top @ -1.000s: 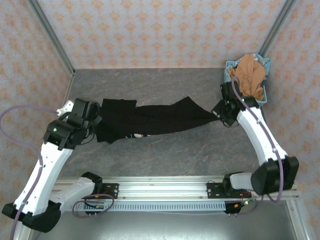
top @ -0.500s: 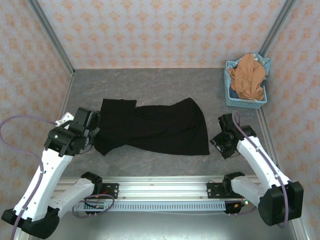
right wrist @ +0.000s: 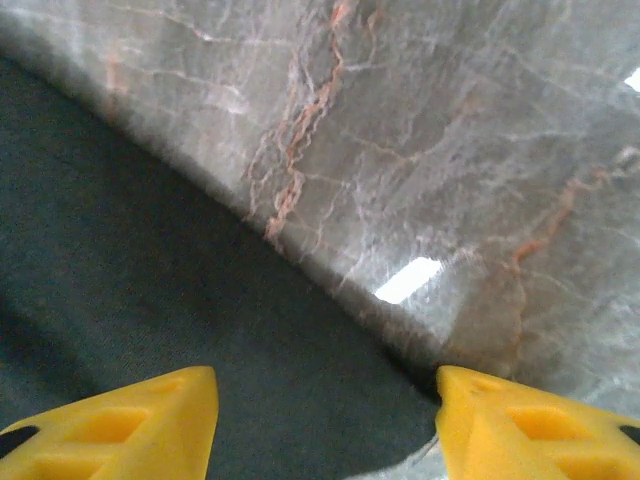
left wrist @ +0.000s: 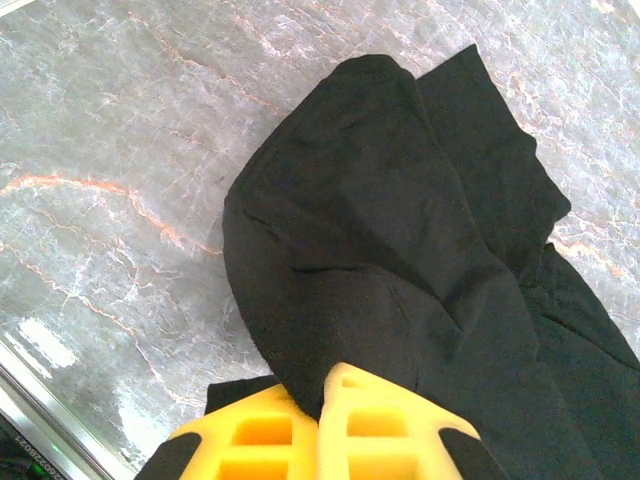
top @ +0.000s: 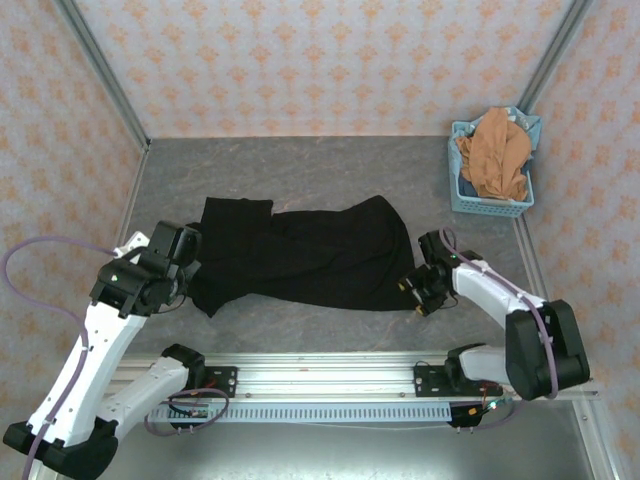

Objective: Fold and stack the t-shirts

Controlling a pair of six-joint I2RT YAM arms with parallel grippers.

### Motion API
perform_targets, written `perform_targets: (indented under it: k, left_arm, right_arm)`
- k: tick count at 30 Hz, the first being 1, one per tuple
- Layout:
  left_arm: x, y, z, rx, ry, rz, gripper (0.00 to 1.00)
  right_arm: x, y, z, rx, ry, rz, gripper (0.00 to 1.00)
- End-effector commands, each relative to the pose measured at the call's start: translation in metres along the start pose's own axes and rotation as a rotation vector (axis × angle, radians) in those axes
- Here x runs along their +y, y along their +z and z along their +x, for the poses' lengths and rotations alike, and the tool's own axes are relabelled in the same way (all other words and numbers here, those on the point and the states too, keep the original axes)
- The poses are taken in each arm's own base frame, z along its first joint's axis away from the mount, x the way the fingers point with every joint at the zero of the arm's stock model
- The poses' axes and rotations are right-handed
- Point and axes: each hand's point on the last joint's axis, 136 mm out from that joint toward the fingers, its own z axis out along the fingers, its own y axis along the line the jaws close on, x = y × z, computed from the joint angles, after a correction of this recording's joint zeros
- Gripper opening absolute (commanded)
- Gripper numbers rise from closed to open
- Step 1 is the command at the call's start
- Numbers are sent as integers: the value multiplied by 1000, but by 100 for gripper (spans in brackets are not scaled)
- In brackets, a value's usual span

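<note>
The black t-shirt [top: 310,260] lies spread and rumpled across the middle of the grey table, plain side up. My left gripper [top: 190,268] is shut on its left edge, holding it up off the table; in the left wrist view the black cloth [left wrist: 400,230] is pinched between the yellow fingers [left wrist: 390,430]. My right gripper [top: 415,290] stands open at the shirt's near right corner, with the cloth's edge [right wrist: 150,330] lying between its yellow fingertips [right wrist: 520,425]. The orange-brown t-shirt [top: 495,150] is bunched in the basket.
The light blue lattice basket [top: 490,205] stands at the back right of the table. Metal frame posts [top: 100,70] rise at the back corners. A rail [top: 320,385] runs along the near edge.
The shirt was stretched off the table between both grippers, then its right end came down on the table, while my left gripper still holds its left end up. My right gripper let go of it and now hovers open at its near right corner.
</note>
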Motion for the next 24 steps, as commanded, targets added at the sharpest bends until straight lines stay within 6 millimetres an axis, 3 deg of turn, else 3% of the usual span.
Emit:
perform_targets:
  k: [1,5,9,13,18,20,24]
  left_arm:
    - [2,0,1,-2,-18,6,0]
    - [-2,2,2,2,-25,19,0]
    - [-9,2,0,-3,-25,37,0]
    - [-22,3,-3,-12,-19,71,0]
    - [-61,0,-20,-55,-13,165,0]
    - [-86,-5,-35,-72,-11,206,0]
    - [-133,-32,-84,-125,-46,311,0]
  right_arm:
    - [-5,12,0,-1,36,17,56]
    - [-1,18,-7,-9,33,59,48]
    - [18,20,-14,-26,4,47,17]
    - [50,3,-27,-78,-47,6,0]
    - [114,-59,-50,-208,-156,-114,0]
    - [145,-95,-57,-267,-212,-181,0]
    - [210,-190,-70,-429,-309,-367,0]
